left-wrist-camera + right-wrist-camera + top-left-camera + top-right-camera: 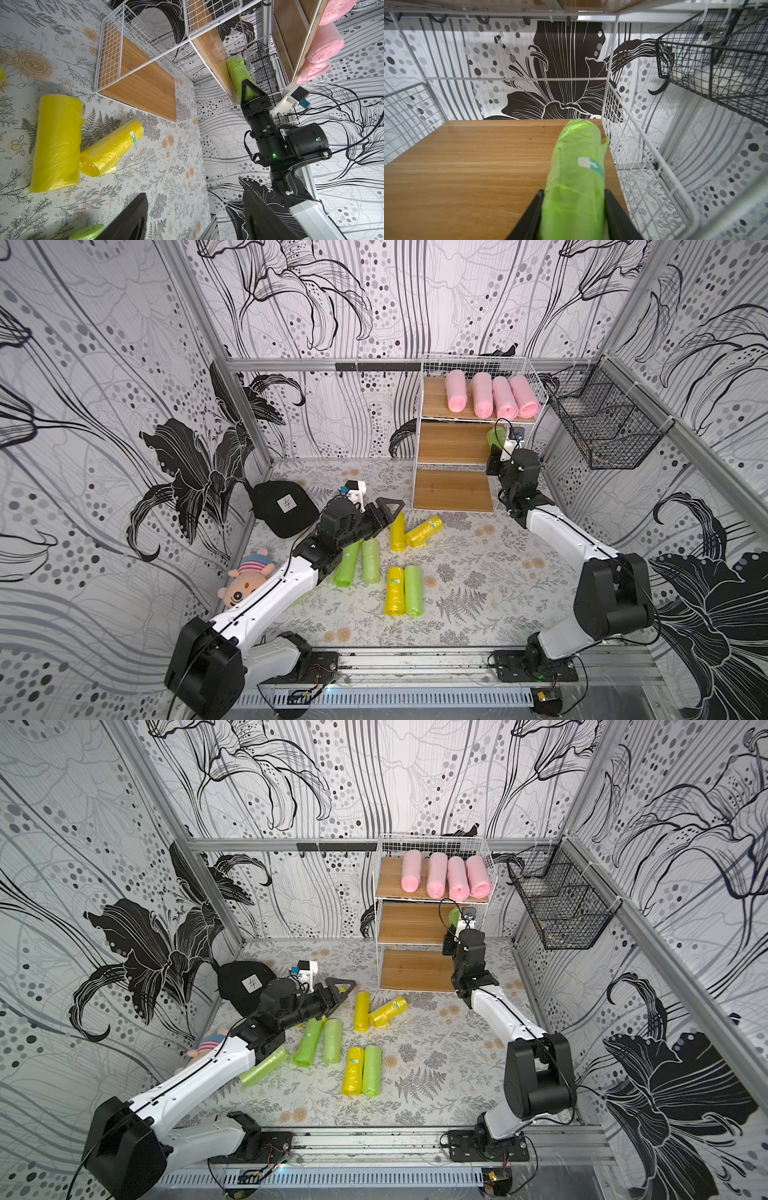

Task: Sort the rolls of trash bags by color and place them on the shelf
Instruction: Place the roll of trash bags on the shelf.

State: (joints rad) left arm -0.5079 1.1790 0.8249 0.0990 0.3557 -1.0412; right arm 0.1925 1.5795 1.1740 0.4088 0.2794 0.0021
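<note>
At the right edge of the shelf (453,489) middle board (467,158), a green roll (575,166) is clamped in the right gripper (574,195), release judged next; the left gripper (390,510) is held apart, empty.

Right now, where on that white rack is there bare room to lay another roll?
Bottom board: wholly bare. Middle board: bare except the green roll in the right gripper, near one wire side. Top board: four pink rolls crowd it, leaving a strip at one end.

I see the middle board (467,166) wide open beside the green roll (575,176), whose other side sits just beside the wire wall (633,153), while yellow rolls (397,535) clutter the floor (478,572) before the bare bottom board (451,489).
</note>
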